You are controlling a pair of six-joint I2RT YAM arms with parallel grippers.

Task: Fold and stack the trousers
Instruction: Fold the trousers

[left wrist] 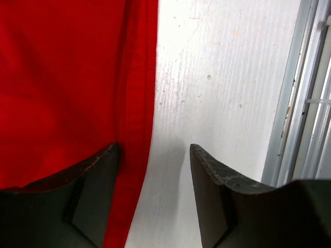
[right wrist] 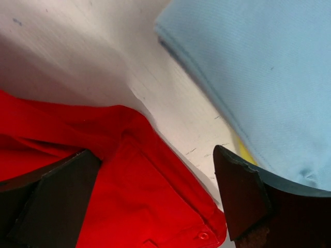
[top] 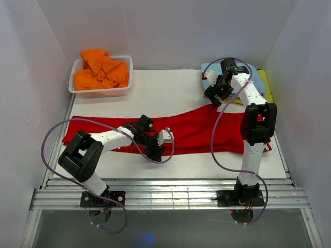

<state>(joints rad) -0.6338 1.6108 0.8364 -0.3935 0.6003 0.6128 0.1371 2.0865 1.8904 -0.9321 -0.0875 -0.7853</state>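
Note:
The bright red trousers (top: 191,129) lie spread lengthwise across the white table, legs toward the left. My left gripper (top: 156,146) is open low over their near edge; in the left wrist view the red hem (left wrist: 77,88) runs just inside the left finger (left wrist: 95,191), with bare table between the jaws. My right gripper (top: 216,96) is open over the trousers' far edge, well left of their right end; in the right wrist view the red waistband corner with a snap button (right wrist: 155,201) lies between the jaws. Neither gripper holds anything.
A white basket (top: 100,92) with an orange garment (top: 101,70) stands at the back left. A folded light blue garment (top: 258,75) (right wrist: 258,77) on a yellow one (top: 266,85) lies at the back right, close behind my right gripper. White walls enclose the table.

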